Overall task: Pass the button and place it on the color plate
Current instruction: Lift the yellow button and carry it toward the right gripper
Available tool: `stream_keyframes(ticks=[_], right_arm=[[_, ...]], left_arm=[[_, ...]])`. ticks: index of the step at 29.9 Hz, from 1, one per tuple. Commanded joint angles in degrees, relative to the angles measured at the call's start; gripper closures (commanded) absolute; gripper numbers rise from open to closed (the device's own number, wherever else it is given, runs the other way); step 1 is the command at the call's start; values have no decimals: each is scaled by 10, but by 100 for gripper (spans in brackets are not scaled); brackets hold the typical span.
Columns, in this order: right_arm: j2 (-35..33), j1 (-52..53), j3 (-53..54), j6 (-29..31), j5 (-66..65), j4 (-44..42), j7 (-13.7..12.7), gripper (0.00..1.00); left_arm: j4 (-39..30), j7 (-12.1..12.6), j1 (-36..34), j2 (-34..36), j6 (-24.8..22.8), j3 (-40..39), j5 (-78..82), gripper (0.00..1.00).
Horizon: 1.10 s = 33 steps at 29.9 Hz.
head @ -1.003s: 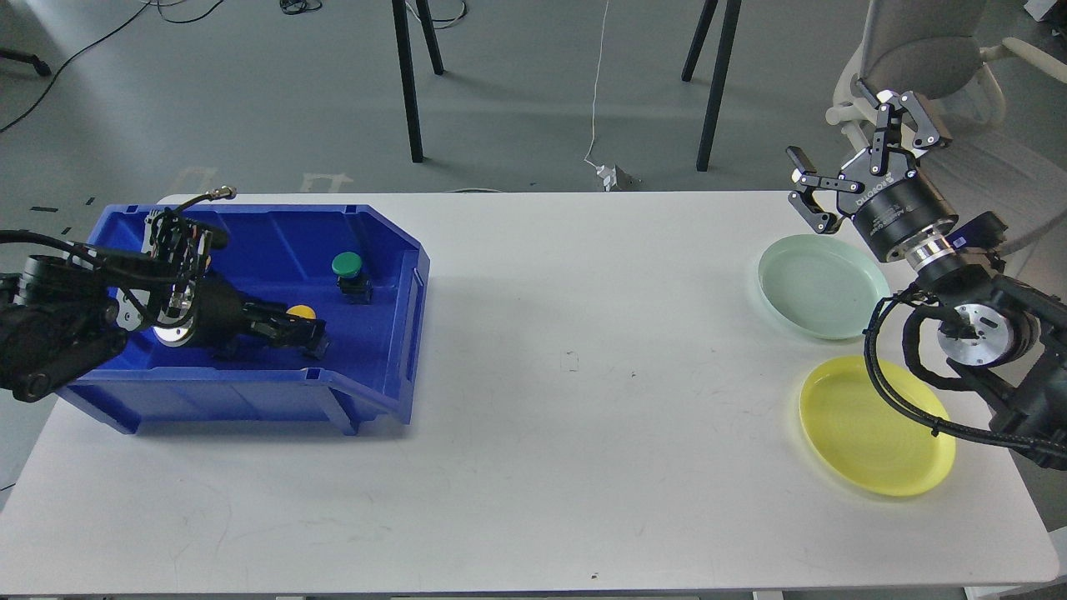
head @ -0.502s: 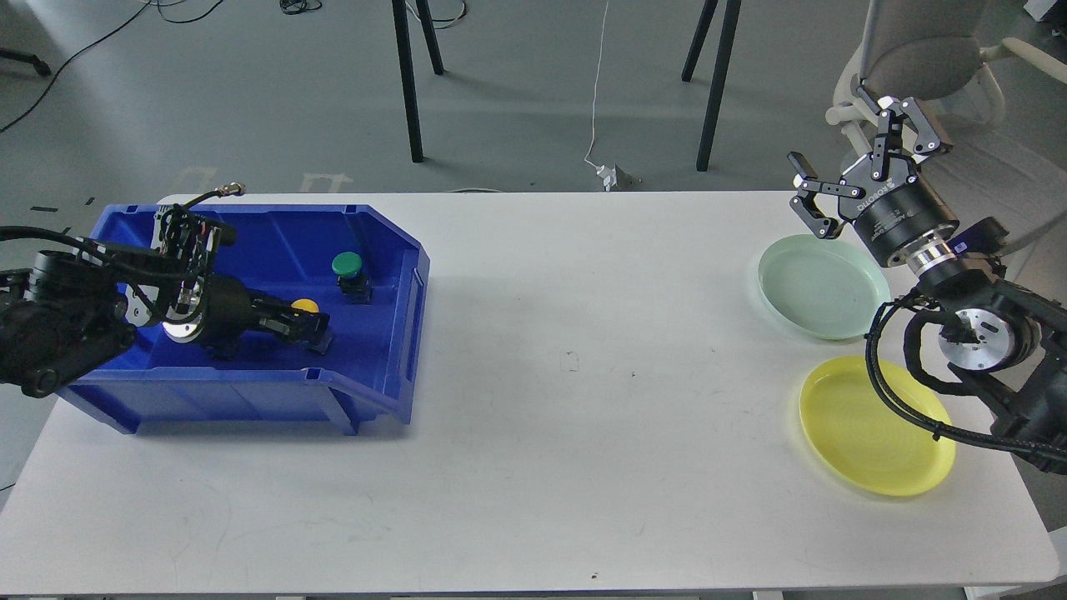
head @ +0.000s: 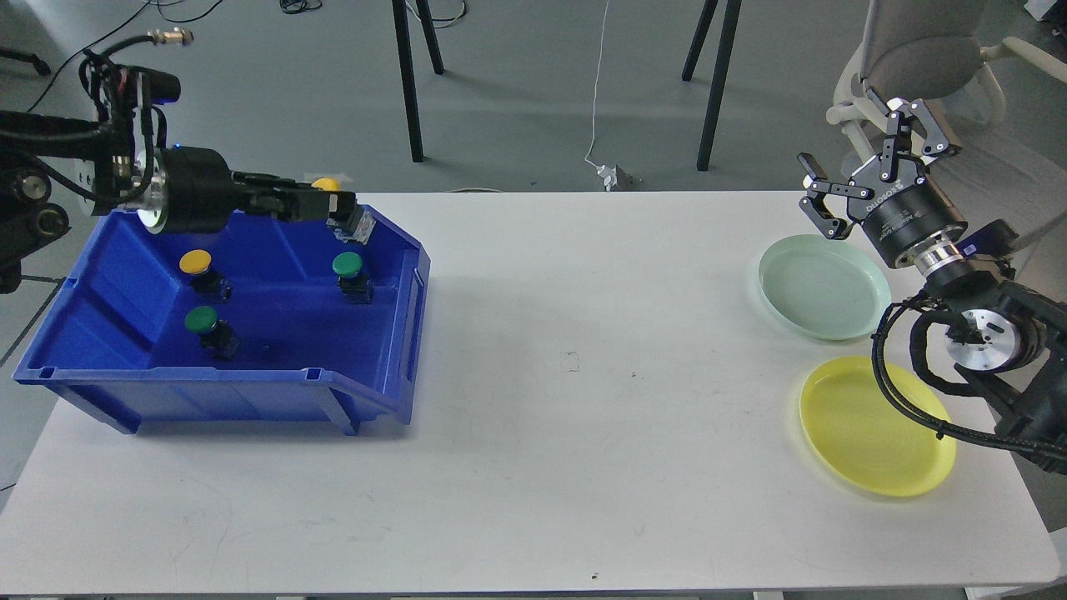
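My left gripper (head: 338, 210) is shut on a yellow-capped button (head: 327, 184) and holds it above the back rim of the blue bin (head: 250, 400). Inside the bin lie a yellow button (head: 197, 263), a green button (head: 202, 321) and a second green button (head: 348, 267). My right gripper (head: 867, 162) is open and empty, raised above the far right of the table behind the pale green plate (head: 824, 285). The yellow plate (head: 875, 427) lies in front of it, partly covered by my right arm.
The white table (head: 583, 400) stretches between the bin and the plates. Black stand legs (head: 408, 83) and a grey chair (head: 925, 50) stand behind the table on the floor.
My left gripper rose out of the bin with the yellow button and moved up and slightly right. Two more buttons in the bin are now uncovered. The right gripper shifted slightly right.
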Motion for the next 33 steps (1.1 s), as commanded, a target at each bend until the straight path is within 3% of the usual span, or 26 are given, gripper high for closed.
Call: stream_keyframes(ticks=[1,6,13,19,26,33], right_arm=[[3,-1,33,0,-2,-18,0,1],[16,25,33,0,-12,-34,0,1],[-4,27,42,0,-131,6,0,1],[-92,16,42,0,-220,151,0,1],[-97,-14,45,0,-324,241,0,2],[-93,-40,46,0,-342,314,0,3]], left_arm=[[-41,0,22,-22,-8,-103,-140,88],[-35,0,44,-140,-8,-143,-298,87],[39,0,116,-323,-8,-155,-316,87],[70,0,137,-361,10,-150,-304,87],[87,0,151,-381,14,-151,-306,87],[90,0,152,-382,14,-153,-310,86]])
